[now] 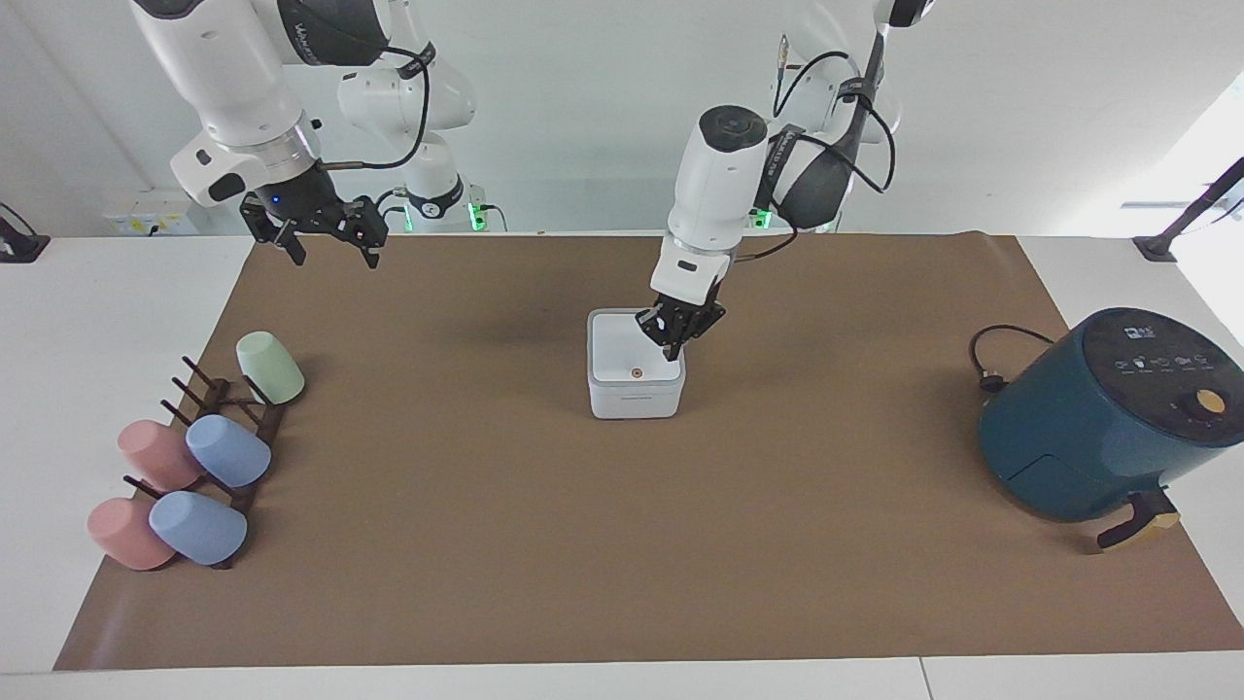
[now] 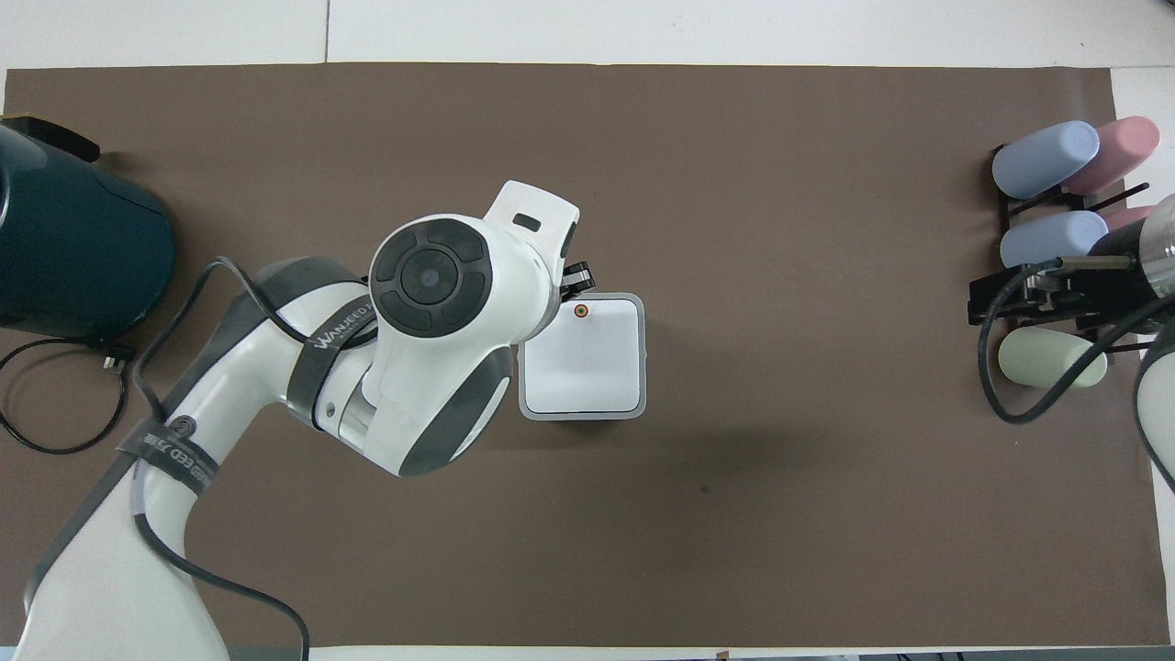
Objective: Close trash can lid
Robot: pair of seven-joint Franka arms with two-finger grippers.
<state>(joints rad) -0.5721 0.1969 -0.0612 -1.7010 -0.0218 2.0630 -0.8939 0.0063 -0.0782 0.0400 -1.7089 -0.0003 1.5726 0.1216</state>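
The small white trash can (image 1: pixel 632 401) stands mid-table on the brown mat. Its white lid (image 1: pixel 622 355) lies flat and closed on top, with the orange dot (image 1: pixel 636 372) toward the edge farther from the robots. The lid also shows in the overhead view (image 2: pixel 583 358). My left gripper (image 1: pixel 673 354) is shut and empty. It hangs just above the can's edge on the side toward the left arm's end, clear of the lid, and is partly hidden under its wrist in the overhead view (image 2: pixel 576 277). My right gripper (image 1: pixel 332 250) is open and waits raised over the mat toward the right arm's end.
A dark teal air fryer (image 1: pixel 1088 437) with its black cord (image 1: pixel 989 365) stands toward the left arm's end. A dark rack (image 1: pixel 248 437) with several pastel cups stands toward the right arm's end, also seen in the overhead view (image 2: pixel 1010 197).
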